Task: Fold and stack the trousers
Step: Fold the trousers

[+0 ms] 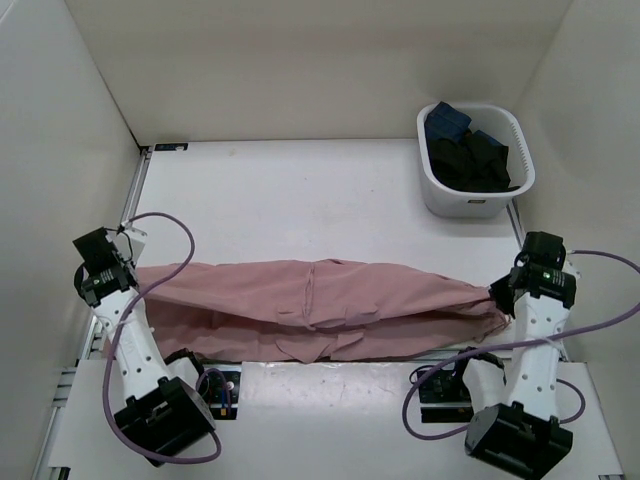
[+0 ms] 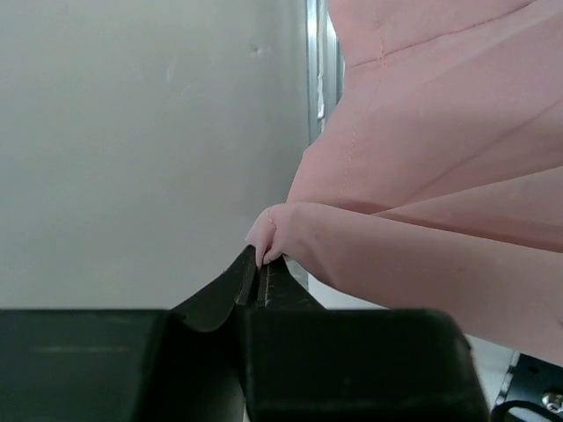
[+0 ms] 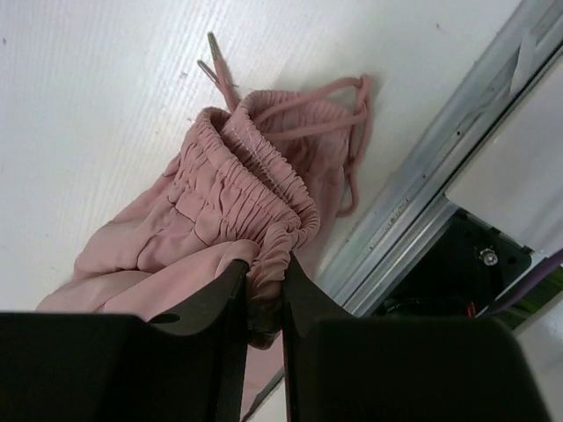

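The white table (image 1: 300,200) carries the dusty-pink trousers (image 1: 320,305), stretched out as one long band across its near part, just ahead of the arm bases. Their long axis runs left to right, from one claw to the other, and the middle sags in loose creases onto the surface. Well apart from them, at the far right corner, stands a white basket (image 1: 432,180) holding dark clothes. The left gripper (image 2: 261,264) is pressed together on a thin fold of pink cloth at the left, leg end, close beside the side wall. The right gripper (image 3: 264,272) pinches the bunched, gathered waistband (image 3: 255,193) at the right end, its jaws kept a little apart by the thickness of the gathers. The drawstring (image 3: 343,132) loops loose on the table beside the metal rail. Each arm has its own end in hand, so neither is nearer to the garment. The coming move looks to lay the trousers out flat along that left-to-right axis, with both ends let down while the cloth is kept taut and level.
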Tool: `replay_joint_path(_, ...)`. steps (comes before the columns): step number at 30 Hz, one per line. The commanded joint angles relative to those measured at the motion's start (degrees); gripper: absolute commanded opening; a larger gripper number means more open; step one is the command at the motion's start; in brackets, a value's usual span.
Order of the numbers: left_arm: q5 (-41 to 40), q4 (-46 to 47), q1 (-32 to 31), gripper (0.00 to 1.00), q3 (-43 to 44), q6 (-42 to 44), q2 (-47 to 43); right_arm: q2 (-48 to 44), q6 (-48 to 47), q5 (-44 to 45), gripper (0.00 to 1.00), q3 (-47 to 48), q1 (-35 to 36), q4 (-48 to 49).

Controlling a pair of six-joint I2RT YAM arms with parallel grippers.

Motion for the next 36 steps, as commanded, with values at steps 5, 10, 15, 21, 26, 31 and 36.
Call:
replay_joint_path(5, -5.7, 0.2, 0.2, 0.14, 2.3, 7.0, -3.3, -3.7, 0.9, -0.2, 0.00, 2.2, 0.2, -8.2)
replay_joint_path(10, -9.1, -5.8, 0.2, 0.14, -4.9, 11.4, -4.6, -10.2, 0.9, -0.7, 0.00, -3.4, 0.2, -12.2)
replay_joint_path(15, -15.5, -0.3, 0.2, 0.14, -21.8, 12.5, -5.8, -11.5, 2.0, 1.7, 0.08, -7.2, 1.6, -11.5)
replay_joint_path(21, -18.9, 8.8, 1.9, 0.14, -23.2, 13.6, -3.3, -7.6, 5.0, 7.1, 0.24, -5.3, 1.6, -13.8)
replay_joint_path(26, -17.8, 11.3, 4.2, 0.42, -22.7, 15.4, -1.8, -7.6, 7.2, 10.5, 0.82, -5.8, 1.6, -13.8)
replay_joint_path(31, -18.3, 9.1, 5.5, 0.78, -19.1, 18.1, -1.9, -4.3, 0.9, 9.4, 0.86, 3.0, 2.9, -12.1)
replay_joint_path(36, -14.3, 4.0, 5.5, 0.81, -6.7, 14.9, 1.2, 1.6, -3.9, 3.9, 0.77, 13.5, 11.5, -6.4)
